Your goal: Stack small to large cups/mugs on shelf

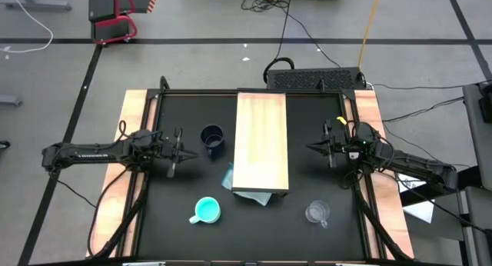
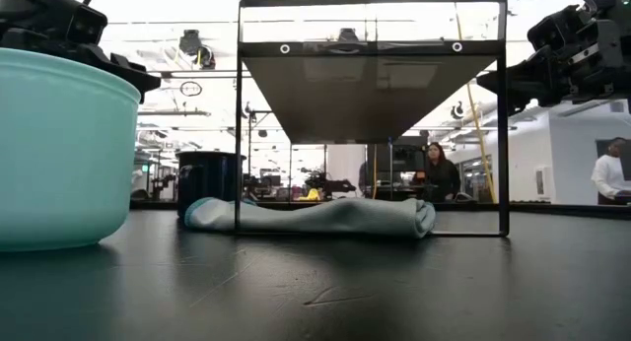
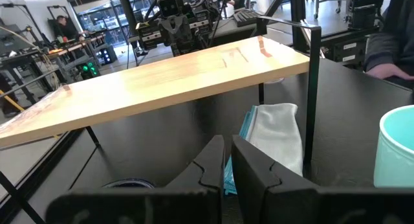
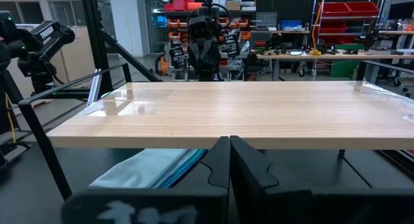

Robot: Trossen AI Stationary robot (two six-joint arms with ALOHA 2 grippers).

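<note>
Where the table point(image 1: 254, 235) is seen from above, the shelf point(image 1: 260, 141) is found across its middle, running from the far edge toward the near edge, with nothing on it. The navy mug point(image 1: 213, 138) is set just beside the shelf's left side. The turquoise mug point(image 1: 206, 211) is placed toward the near-left corner, and the glass mug point(image 1: 317, 213) toward the near-right corner, its outline faint against the black top. A blue cloth point(image 1: 246, 187) is partly hidden under the shelf's near end. The left gripper point(image 1: 178, 152) is held left of the navy mug, the right gripper point(image 1: 326, 147) right of the shelf; both are empty.

From table height, the turquoise mug point(image 2: 61, 149) is cut off at the frame's left, and the navy mug point(image 2: 209, 181) is half hidden behind the cloth point(image 2: 315, 218). Only the shelf's underside point(image 2: 370, 95) is shown. The glass mug cannot be made out.

Through the left wrist camera, the left gripper's fingers point(image 3: 217, 164) are seen pressed nearly together on nothing; the navy mug's rim point(image 3: 126, 183) is barely visible behind them, and the turquoise mug point(image 3: 396, 146) is clipped by the frame.

Through the right wrist camera, the right gripper's fingers point(image 4: 221, 160) are likewise drawn together, empty, with the cloth point(image 4: 152, 169) partly covered by them.
</note>
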